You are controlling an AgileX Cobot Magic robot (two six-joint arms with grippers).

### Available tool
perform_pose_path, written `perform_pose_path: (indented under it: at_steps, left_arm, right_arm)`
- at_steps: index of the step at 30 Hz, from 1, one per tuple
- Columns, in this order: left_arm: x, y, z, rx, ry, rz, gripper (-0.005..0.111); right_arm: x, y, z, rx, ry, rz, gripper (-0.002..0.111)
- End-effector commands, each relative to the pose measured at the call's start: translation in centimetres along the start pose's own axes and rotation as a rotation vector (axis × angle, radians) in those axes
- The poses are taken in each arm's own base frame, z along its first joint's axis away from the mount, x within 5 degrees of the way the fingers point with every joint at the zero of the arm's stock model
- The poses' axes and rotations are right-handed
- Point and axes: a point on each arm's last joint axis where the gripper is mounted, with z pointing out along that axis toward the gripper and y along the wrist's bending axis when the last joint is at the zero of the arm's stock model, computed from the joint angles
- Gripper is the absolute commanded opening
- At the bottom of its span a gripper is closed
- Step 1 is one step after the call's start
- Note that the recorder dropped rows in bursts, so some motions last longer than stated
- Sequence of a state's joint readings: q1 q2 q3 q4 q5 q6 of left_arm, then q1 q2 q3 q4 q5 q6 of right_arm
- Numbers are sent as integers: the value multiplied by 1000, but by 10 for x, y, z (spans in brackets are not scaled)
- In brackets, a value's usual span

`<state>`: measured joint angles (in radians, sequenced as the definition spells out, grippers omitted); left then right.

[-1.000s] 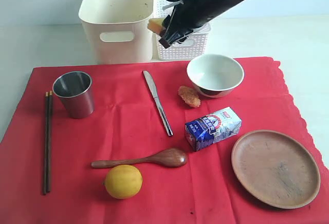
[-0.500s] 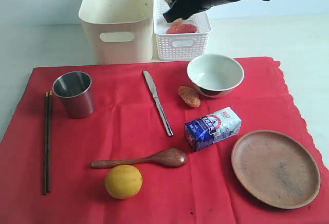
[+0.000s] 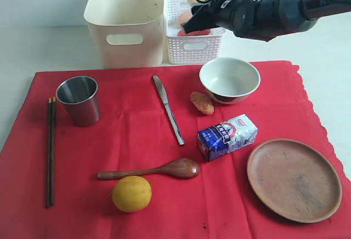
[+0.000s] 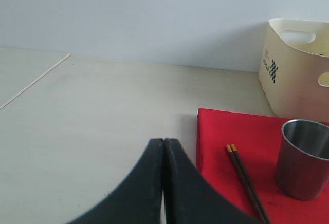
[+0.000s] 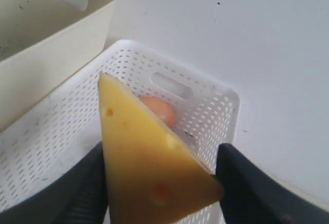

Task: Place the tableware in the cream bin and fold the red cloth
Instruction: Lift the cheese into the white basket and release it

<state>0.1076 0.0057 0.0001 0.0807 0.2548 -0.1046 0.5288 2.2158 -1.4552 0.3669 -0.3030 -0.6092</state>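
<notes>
1. The right pincer (image 5: 162,183) is clamped on a yellow cheese wedge (image 5: 149,157), one dark finger on each side of it.
2. It hangs above the white lattice basket (image 3: 194,47), where an egg (image 5: 157,108) lies; in the exterior view a red food piece (image 3: 194,30) also shows in the basket.
3. The left pincer (image 4: 163,183) has its fingers pressed together with nothing between them. It sits over the bare table (image 4: 77,106), just beside the edge of the red cloth (image 3: 137,135).
4. The cream bin (image 3: 131,52) stands on the table behind the cloth, touching the basket's side or just beside it.
5. The red cloth lies spread flat and unfolded, with all the tableware on it, outside the bin.
6. The steel cup (image 3: 79,99) stands upright near the cloth's left side, and the chopsticks (image 3: 51,151) lie together just left of it.
7. The table knife (image 3: 168,110) lies near the middle, and the wooden spoon (image 3: 153,170) lies below it, bowl end to the right.
8. The bowl (image 3: 229,77) stands upright near the cloth's far edge, and the wooden plate (image 3: 293,178) rests at the near right corner.
9. A lemon (image 3: 131,193) sits just beside the spoon, a milk carton (image 3: 227,136) lies between bowl and plate, and a crumbed brown piece (image 3: 202,102) lies just left of the bowl.
</notes>
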Motion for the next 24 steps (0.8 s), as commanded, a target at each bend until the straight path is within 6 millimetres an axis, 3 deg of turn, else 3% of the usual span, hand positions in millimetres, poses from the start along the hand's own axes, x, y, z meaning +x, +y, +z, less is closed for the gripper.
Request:
perform_pose_path:
  at_steps: [1, 3, 5, 9, 11, 18, 24]
  left_arm:
    - [0, -1, 0, 9, -3, -6, 1]
    - [0, -1, 0, 9, -3, -6, 1]
    - [0, -1, 0, 9, -3, -6, 1]
    - [0, -1, 0, 9, -3, -6, 1]
    - [0, -1, 0, 9, -3, -6, 1]
    - [0, -1, 0, 9, -3, -6, 1]
    - [0, -1, 0, 9, -3, -6, 1]
  right_arm:
    - [-5, -3, 1, 21, -34, 10, 0]
    - [-5, -4, 2, 43, -63, 67, 0]
    - [-1, -7, 5, 87, -80, 145, 9]
    - [7, -4, 9, 98, -85, 138, 41]
    - [7, -1, 10, 88, -86, 123, 50]
    - [7, 0, 10, 76, -88, 98, 62]
    - [8, 1, 10, 67, -75, 97, 80]
